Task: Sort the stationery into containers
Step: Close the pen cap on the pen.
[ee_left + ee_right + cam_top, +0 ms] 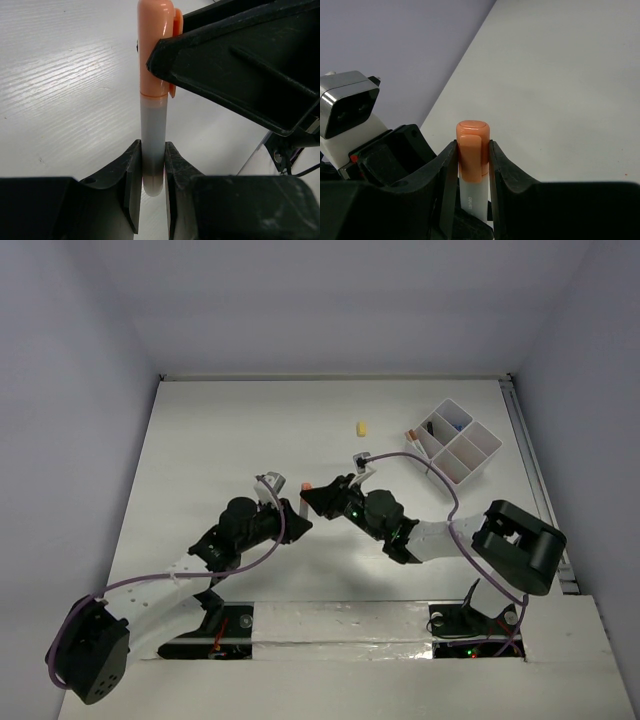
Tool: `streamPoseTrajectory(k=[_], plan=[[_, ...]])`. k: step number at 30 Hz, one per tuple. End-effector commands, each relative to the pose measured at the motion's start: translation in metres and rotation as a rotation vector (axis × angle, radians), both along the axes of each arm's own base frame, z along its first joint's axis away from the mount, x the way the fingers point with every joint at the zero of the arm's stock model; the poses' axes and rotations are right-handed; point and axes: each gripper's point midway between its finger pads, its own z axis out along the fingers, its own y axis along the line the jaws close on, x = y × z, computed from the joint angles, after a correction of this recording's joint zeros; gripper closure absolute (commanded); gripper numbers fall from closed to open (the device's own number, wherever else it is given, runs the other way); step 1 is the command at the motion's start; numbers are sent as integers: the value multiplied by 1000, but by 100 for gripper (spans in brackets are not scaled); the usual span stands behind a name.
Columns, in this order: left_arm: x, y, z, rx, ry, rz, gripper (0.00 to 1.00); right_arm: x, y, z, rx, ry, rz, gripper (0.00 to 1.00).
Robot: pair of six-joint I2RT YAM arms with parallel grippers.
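The orange-capped grey tube point(305, 485) hangs above the table's middle, held from both ends. My left gripper point(152, 170) is shut on the tube's grey end point(152, 125). My right gripper point(472, 160) is shut on its orange cap point(472, 142). In the left wrist view a black finger of the right gripper point(240, 65) presses the cap from the right. In the top view the two grippers meet nose to nose, left point(292, 508) and right point(322, 498). The white divided tray point(478, 422) stands at the far right with a black item point(428, 427) and a blue item point(455, 425) in its compartments.
A small yellow bit point(361, 427) lies on the table beyond the grippers. An orange piece point(411, 436) rests against the tray's left corner. A rail point(530, 470) runs along the table's right edge.
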Motion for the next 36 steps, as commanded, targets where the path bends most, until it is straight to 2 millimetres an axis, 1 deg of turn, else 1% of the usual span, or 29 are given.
streamPoseTrajectory(k=[1,3,4,8,9,13,15,16,17,20,21,23,26,27,28,30,33,36], plan=[[67,14,150,-269,-385,259,100,-92,9,-92,-226,193,293,100],[68,15,156,-272,-397,263,100,-93,7,-95,-227,200,289,100],[69,15,160,-277,-403,266,100,-96,8,-96,-224,208,295,100],[72,16,175,-295,-432,279,100,-98,11,-98,-214,218,291,100],[72,16,181,-301,-442,283,100,-102,13,-98,-213,221,295,100],[72,25,216,-328,-511,322,100,-101,10,-102,-208,245,273,100],[73,32,227,-335,-534,356,100,-102,7,-107,-227,258,270,100],[72,35,237,-347,-551,361,100,-102,6,-109,-230,261,268,100],[71,36,240,-344,-559,366,100,-103,4,-108,-229,261,268,100],[73,37,235,-333,-546,377,100,-104,-1,-112,-243,264,264,100],[73,35,232,-335,-539,366,100,-104,-1,-109,-242,257,262,100],[75,30,219,-318,-512,348,100,-101,-1,-108,-252,240,252,100],[77,24,197,-285,-471,325,100,-91,1,-98,-255,198,224,100],[77,23,190,-273,-457,323,100,-87,6,-88,-242,180,217,100],[75,18,179,-256,-437,293,100,-83,7,-81,-240,156,203,100],[76,18,167,-229,-407,291,100,-77,12,-70,-230,130,194,100],[74,20,160,-212,-389,295,100,-73,15,-59,-220,96,187,100],[70,23,163,-221,-384,303,100,-74,17,-53,-201,85,194,100]])
